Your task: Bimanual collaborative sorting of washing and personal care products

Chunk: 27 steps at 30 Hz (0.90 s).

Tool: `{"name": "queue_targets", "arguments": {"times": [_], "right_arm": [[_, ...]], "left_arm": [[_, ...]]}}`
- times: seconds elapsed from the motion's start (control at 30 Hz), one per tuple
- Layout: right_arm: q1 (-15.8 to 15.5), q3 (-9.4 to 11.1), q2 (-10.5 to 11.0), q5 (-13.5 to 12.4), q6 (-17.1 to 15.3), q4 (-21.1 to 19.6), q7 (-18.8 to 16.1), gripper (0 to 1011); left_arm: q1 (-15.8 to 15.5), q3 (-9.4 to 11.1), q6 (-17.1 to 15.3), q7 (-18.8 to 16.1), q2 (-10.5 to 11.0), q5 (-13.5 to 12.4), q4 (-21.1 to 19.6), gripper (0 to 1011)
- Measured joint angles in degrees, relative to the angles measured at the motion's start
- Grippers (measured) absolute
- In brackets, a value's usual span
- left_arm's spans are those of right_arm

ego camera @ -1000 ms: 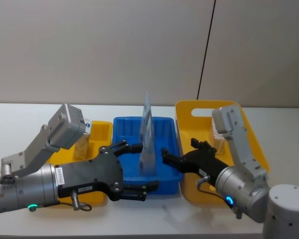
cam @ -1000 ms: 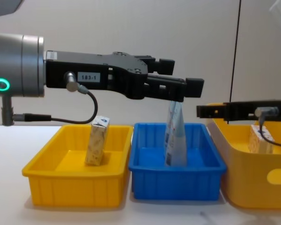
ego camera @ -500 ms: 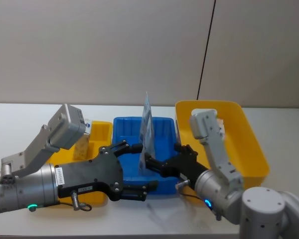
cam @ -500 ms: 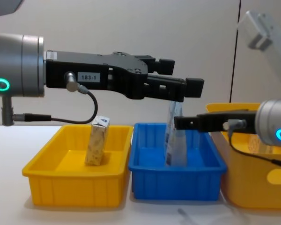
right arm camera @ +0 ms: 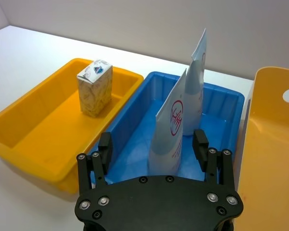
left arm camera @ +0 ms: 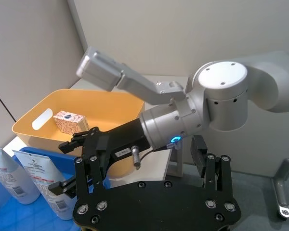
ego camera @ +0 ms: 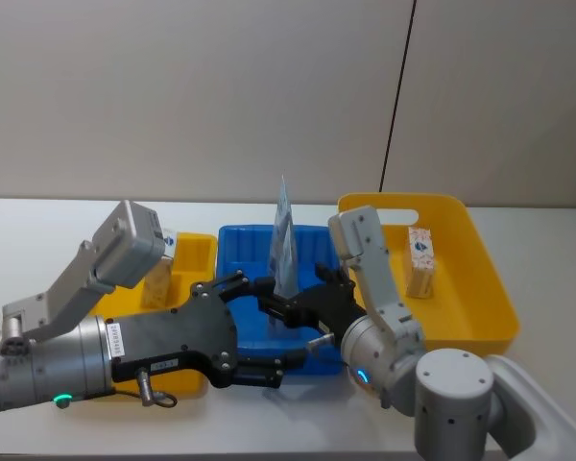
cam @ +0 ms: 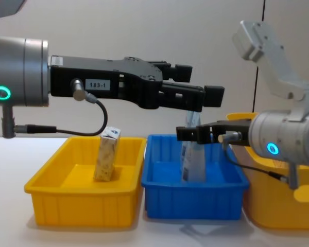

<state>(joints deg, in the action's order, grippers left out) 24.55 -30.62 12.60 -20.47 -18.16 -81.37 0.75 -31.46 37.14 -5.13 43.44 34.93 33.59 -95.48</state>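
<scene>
Two pale blue-white pouches (right arm camera: 169, 126) stand in the blue tray (right arm camera: 135, 125); the head view shows a pouch (ego camera: 283, 235) rising above both grippers. My right gripper (right arm camera: 152, 144) is open, its fingers to either side of the nearer pouch without touching it. My left gripper (ego camera: 283, 323) hovers open over the blue tray's front left, above the trays in the chest view (cam: 195, 95). One floral carton (right arm camera: 95, 88) stands in the yellow tray (right arm camera: 33, 130). Another carton (ego camera: 420, 258) lies in the yellow basket (ego camera: 480, 307).
The three containers sit side by side on the white table (ego camera: 38, 230): yellow tray left, blue tray middle, handled basket right. A grey wall stands behind. My right arm's body (left arm camera: 216, 96) looms close in front of the left gripper.
My right arm has swung left from above the yellow basket to the blue tray, bringing its open gripper around the pouch. The carton in the basket is now uncovered. The left arm has stayed still.
</scene>
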Motion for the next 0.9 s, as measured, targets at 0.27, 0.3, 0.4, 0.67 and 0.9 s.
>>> {"name": "queue_targets", "arguments": {"times": [0.27, 0.3, 0.4, 0.67, 0.9], "right_arm": [[2.3, -0.6, -2.4, 1.9, 1.4, 4.1, 1.3, 1004], [2.6, -0.6, -2.6, 2.0, 1.5, 4.7, 1.4, 1004], [3.4, -0.7, -3.4, 2.7, 2.1, 6.2, 2.0, 1004], [5.3, -0.8, -5.5, 4.3, 3.6, 10.4, 3.7, 847], [6.2, -0.5, -6.5, 5.1, 4.2, 12.4, 4.6, 657]], "left_arm": [[0.0, 0.0, 0.0, 0.0, 0.0, 0.0, 0.0, 1001], [0.0, 0.0, 0.0, 0.0, 0.0, 0.0, 0.0, 1001], [0.0, 0.0, 0.0, 0.0, 0.0, 0.0, 0.0, 1001], [0.0, 0.0, 0.0, 0.0, 0.0, 0.0, 0.0, 1001], [0.0, 0.0, 0.0, 0.0, 0.0, 0.0, 0.0, 1001]]}}
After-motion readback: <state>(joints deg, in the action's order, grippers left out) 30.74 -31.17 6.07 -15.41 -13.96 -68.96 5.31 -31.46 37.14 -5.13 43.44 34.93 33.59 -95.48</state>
